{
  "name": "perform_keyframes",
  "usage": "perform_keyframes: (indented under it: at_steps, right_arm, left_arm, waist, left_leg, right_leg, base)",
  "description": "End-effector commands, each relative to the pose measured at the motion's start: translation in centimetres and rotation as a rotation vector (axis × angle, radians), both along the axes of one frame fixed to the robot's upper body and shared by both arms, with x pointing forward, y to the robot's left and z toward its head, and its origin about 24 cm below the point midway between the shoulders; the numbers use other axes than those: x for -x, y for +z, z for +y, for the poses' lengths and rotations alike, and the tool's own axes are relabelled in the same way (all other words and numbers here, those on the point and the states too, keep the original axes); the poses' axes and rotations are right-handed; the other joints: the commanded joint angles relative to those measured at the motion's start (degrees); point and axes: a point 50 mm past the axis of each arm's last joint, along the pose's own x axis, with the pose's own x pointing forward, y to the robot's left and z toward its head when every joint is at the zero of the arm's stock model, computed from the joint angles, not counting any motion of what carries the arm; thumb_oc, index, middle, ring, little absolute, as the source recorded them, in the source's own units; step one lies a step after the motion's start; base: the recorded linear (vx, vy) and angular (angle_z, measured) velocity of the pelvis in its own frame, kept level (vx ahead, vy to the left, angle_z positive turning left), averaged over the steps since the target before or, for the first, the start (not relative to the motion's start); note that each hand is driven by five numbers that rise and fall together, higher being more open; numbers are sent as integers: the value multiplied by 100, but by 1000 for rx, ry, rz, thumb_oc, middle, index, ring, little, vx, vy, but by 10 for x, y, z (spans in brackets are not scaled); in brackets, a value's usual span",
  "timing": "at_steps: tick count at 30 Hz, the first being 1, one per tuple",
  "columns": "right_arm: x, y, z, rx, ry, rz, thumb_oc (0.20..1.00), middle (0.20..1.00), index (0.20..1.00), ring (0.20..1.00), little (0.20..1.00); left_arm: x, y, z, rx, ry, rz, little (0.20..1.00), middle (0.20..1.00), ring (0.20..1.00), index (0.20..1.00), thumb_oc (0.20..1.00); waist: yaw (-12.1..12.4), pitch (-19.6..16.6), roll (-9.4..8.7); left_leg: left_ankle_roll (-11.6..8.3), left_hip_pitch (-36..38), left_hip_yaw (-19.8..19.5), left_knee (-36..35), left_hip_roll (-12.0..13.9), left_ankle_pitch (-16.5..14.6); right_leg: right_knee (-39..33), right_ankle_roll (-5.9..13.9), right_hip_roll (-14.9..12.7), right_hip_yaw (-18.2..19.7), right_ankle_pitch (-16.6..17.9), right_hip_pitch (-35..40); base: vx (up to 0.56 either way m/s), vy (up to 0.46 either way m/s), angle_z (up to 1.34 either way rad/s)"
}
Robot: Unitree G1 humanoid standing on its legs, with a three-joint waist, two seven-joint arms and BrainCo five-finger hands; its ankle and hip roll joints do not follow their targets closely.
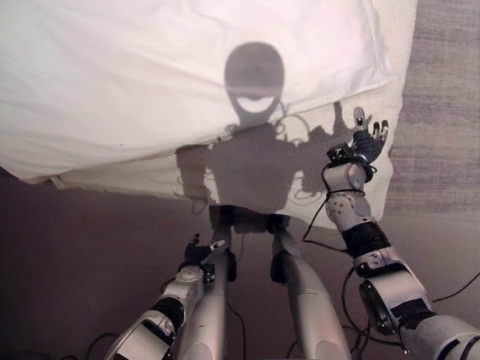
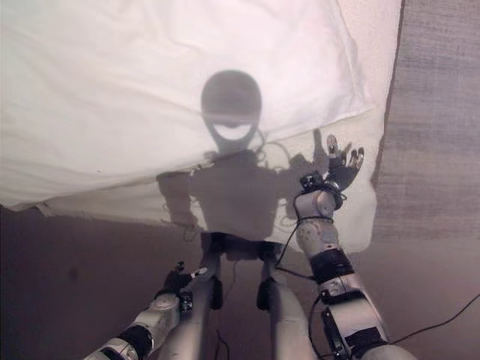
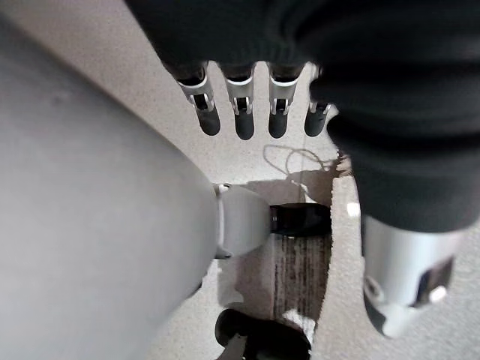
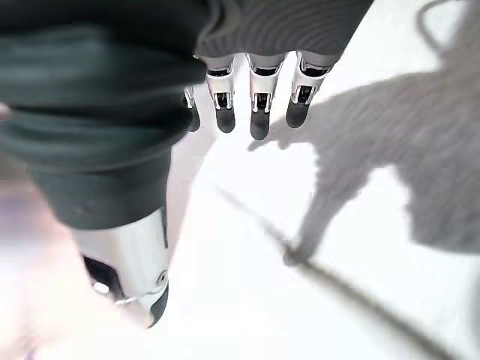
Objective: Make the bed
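Fingers loose: right hand [image 1: 367, 142] over white sheet [image 1: 247, 176], left hand [image 1: 199, 251] low, duvet [image 1: 150, 75] beyond.

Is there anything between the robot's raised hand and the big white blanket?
No, nothing lies between them. In the left eye view the right hand hovers open over the bare sheet, just below the blanket edge.

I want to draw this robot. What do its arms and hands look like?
Silver-grey arms with black bands at the joints. The right hand and left hand wear dark ribbed covers over the back and wrist. The fingers are silver with dark tips.
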Motion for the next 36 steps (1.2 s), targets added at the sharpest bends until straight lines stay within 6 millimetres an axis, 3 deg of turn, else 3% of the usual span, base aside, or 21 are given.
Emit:
perform_keyframes:
  at_steps: [1,4,9,23,29,36]
  right_arm:
    - [12,26,-5,179,12,-177,1000,1000,1000,1000,1000]
    - [16,40,2,292,38,-236,1000,1000,1000,1000,1000]
    - [16,50,9,310,88,-285,1000,1000,1000,1000,1000]
    - [-35,35,17,-148,161,-82,1000,1000,1000,1000,1000]
    - [-37,29,32,-286,189,-77,1000,1000,1000,1000,1000]
    - [-26,6,48,-329,215,-73,1000,1000,1000,1000,1000]
  left_arm:
    - [18,-14,5,11,30,40,1000,1000,1000,1000,1000]
    - [18,-14,9,5,28,39,1000,1000,1000,1000,1000]
    - [19,-15,13,-5,26,48,1000,1000,1000,1000,1000]
    - [24,-22,15,-1,35,104,1000,1000,1000,1000,1000]
    - [23,-22,8,11,27,109,1000,1000,1000,1000,1000]
    - [22,-21,3,18,27,111,1000,1000,1000,1000,1000]
  waist:
    - [80,-28,-297]
    - [110,-28,-312]
    - [156,-28,-336]
    - [407,-28,-342]
    - [439,-28,-281]
    - [408,-28,-249]
  left_leg:
    - [262,266,234,502,-212,-631]
    - [262,274,213,506,-208,-625]
    - [249,278,190,532,-206,-628]
    - [219,359,152,456,-191,-646]
    - [207,374,160,415,-208,-647]
    - [226,382,195,431,-239,-665]
  right_leg:
    - [109,403,-277,516,338,49]
    - [106,401,-273,489,336,68]
    - [112,403,-277,448,329,99]
    - [42,393,-262,381,327,223]
    - [14,400,-269,381,327,228]
    - [37,405,-288,399,308,237]
  base:
    - [0,0,0]
    - [-9,-24,0]
    - [0,0,0]
    - [0,0,0]
    - [0,0,0]
    - [0,0,0]
